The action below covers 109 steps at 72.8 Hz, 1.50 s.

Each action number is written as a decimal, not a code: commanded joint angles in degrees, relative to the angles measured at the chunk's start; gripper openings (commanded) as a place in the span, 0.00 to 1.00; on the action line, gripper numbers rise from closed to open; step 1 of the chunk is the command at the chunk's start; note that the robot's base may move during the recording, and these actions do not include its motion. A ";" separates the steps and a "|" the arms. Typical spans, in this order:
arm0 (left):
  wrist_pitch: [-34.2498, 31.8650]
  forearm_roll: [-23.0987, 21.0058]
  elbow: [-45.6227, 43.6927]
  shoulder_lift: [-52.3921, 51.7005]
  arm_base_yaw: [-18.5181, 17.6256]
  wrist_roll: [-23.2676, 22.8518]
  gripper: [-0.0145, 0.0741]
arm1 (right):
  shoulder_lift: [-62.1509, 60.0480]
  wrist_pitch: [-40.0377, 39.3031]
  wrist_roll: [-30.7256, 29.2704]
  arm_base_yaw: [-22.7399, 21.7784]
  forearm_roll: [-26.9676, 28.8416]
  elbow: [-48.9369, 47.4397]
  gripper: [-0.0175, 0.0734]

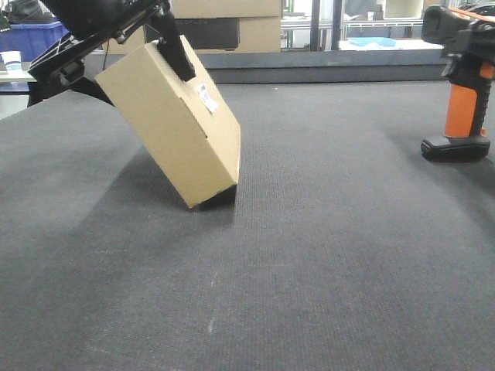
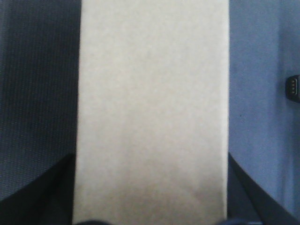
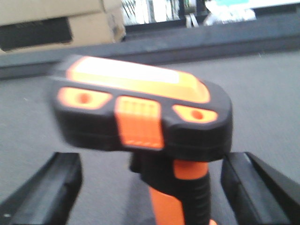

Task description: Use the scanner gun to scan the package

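A brown cardboard package [image 1: 174,124] with a small white label [image 1: 207,98] is tilted, its lower corner resting on the dark grey mat [image 1: 309,255]. My left gripper [image 1: 178,58] is shut on the package's upper end. In the left wrist view the package [image 2: 152,108] fills the middle between the dark fingers [image 2: 42,192]. An orange and black scanner gun [image 1: 460,93] stands upright on its base at the far right. My right gripper [image 3: 152,187] is open, with its fingers [image 3: 47,187] on either side of the scanner's handle [image 3: 180,201], not touching it.
Stacked cardboard boxes [image 1: 232,23] stand behind a raised dark ledge [image 1: 332,73] at the back. A blue bin [image 1: 35,39] and a paper cup [image 1: 11,60] are at the back left. The scanner's base [image 2: 293,89] shows at the right edge of the left wrist view.
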 commanded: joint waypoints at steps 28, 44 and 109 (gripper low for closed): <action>-0.70 -0.16 -0.17 -0.20 -0.34 0.01 0.04 | 5.31 -4.84 0.36 -0.18 3.94 -2.11 0.79; -1.06 -0.16 -0.17 -0.20 -0.34 0.01 0.04 | 7.32 -4.99 0.36 -0.09 4.62 -4.61 0.79; -1.34 -0.16 -0.17 -0.20 -0.34 0.01 0.04 | 9.78 -5.20 0.36 0.54 5.10 -7.68 0.12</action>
